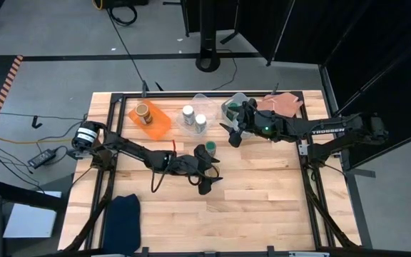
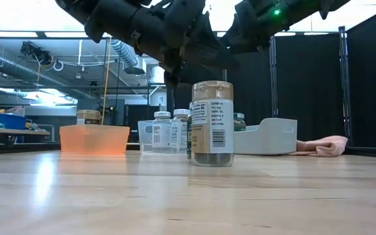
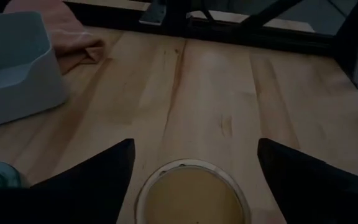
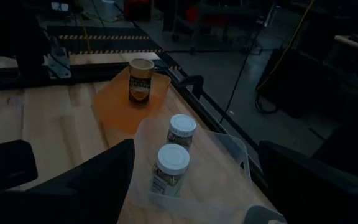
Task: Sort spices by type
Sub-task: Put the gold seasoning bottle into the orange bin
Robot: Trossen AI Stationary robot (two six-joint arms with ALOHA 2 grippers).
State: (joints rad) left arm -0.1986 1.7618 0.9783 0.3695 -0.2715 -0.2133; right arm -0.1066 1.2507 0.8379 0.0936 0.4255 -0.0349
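Observation:
A tan-topped spice jar (image 2: 212, 124) stands upright on the table's middle. My left gripper (image 3: 196, 144) is open, with one finger on each side of the jar's top (image 3: 191, 194) and clear of it; in the high view my left gripper (image 1: 209, 175) hides this jar. A green-lidded jar (image 1: 210, 149) stands just beyond it. Another tan-topped jar (image 1: 143, 112) sits in the orange tray (image 1: 160, 123). Two white-lidded jars (image 4: 181, 129) (image 4: 172, 163) stand in the clear tray (image 4: 229, 149). My right gripper (image 1: 232, 134) hovers open near the grey-blue tray (image 1: 235, 104).
A pink cloth (image 1: 284, 104) lies at the far right, beside the grey-blue tray, in which another jar (image 2: 239, 121) shows. A dark blue cloth (image 1: 123, 214) lies at the near left. Black frame rails run along the table's edges. Bare wood lies toward the near edge.

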